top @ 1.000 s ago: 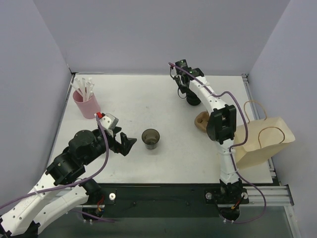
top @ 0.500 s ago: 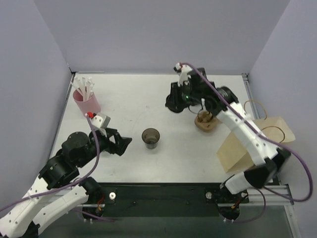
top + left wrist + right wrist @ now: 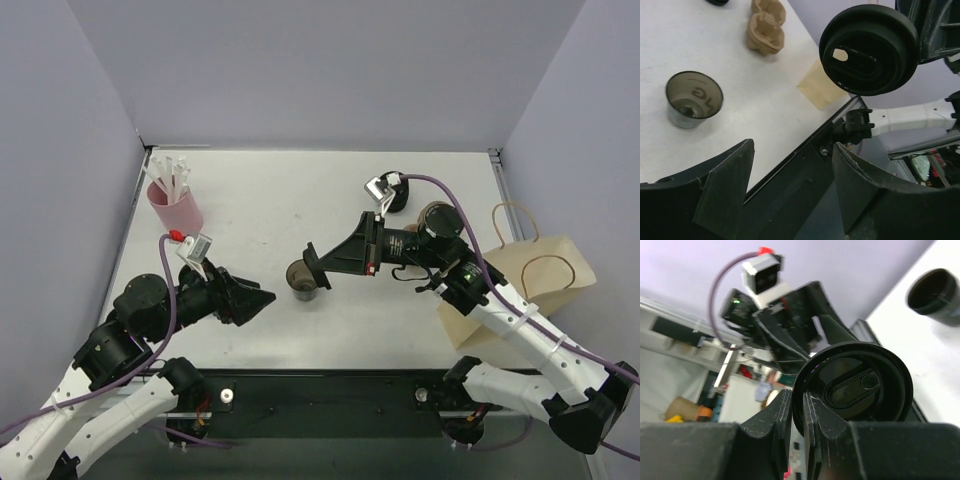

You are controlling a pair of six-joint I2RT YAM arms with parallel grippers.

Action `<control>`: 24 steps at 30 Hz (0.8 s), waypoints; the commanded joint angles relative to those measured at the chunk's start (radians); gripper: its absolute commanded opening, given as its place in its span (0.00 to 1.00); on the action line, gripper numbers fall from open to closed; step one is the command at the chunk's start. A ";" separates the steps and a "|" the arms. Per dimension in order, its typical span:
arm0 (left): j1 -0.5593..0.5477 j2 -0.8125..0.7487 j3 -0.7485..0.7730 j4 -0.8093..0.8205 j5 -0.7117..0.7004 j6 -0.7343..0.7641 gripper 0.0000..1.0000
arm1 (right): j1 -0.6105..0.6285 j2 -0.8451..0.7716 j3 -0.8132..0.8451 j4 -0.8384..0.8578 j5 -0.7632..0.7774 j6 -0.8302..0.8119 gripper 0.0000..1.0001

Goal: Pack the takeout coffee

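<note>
The takeout coffee cup (image 3: 303, 281) stands upright and lidless at mid-table, a small dark tapered cup, also seen in the left wrist view (image 3: 694, 98) and the right wrist view (image 3: 935, 295). Its round black lid (image 3: 312, 265) hangs on edge high above the table, pinched at the rim by my right gripper (image 3: 326, 263), which is shut on it (image 3: 799, 402). The lid (image 3: 856, 386) is in the middle of the right wrist view. My left gripper (image 3: 262, 297) sits left of the cup, open (image 3: 792, 146), with nothing between its fingers.
The brown paper bag (image 3: 530, 280) lies at the right edge of the table. A pink cup of white sticks (image 3: 175, 206) stands at the back left, and a stack of black rings (image 3: 398, 196) at the back. Tan moulded pieces (image 3: 765, 34) lie beyond the cup.
The right arm has swung from the back of the table to the middle, bringing the lid high above the table. The left gripper has shifted slightly towards the near edge, and its jaws have narrowed a little.
</note>
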 commanded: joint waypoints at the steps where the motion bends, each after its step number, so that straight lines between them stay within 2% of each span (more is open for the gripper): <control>1: 0.002 0.000 -0.057 0.260 0.131 -0.180 0.72 | 0.012 -0.054 -0.022 0.336 -0.079 0.191 0.13; 5: 0.002 0.017 -0.090 0.398 0.177 -0.182 0.70 | 0.019 -0.054 -0.025 0.371 -0.060 0.240 0.13; 9: 0.002 0.041 -0.068 0.413 0.149 0.009 0.69 | 0.022 -0.030 -0.036 0.414 -0.065 0.295 0.14; 12: 0.002 0.054 -0.054 0.451 0.137 0.054 0.69 | 0.023 -0.021 -0.065 0.495 -0.056 0.361 0.14; 15: 0.003 0.069 -0.050 0.496 0.122 0.044 0.69 | 0.028 -0.016 -0.076 0.548 -0.056 0.386 0.14; 24: 0.003 0.162 -0.038 0.622 0.148 0.011 0.61 | 0.029 -0.019 -0.090 0.541 -0.054 0.392 0.13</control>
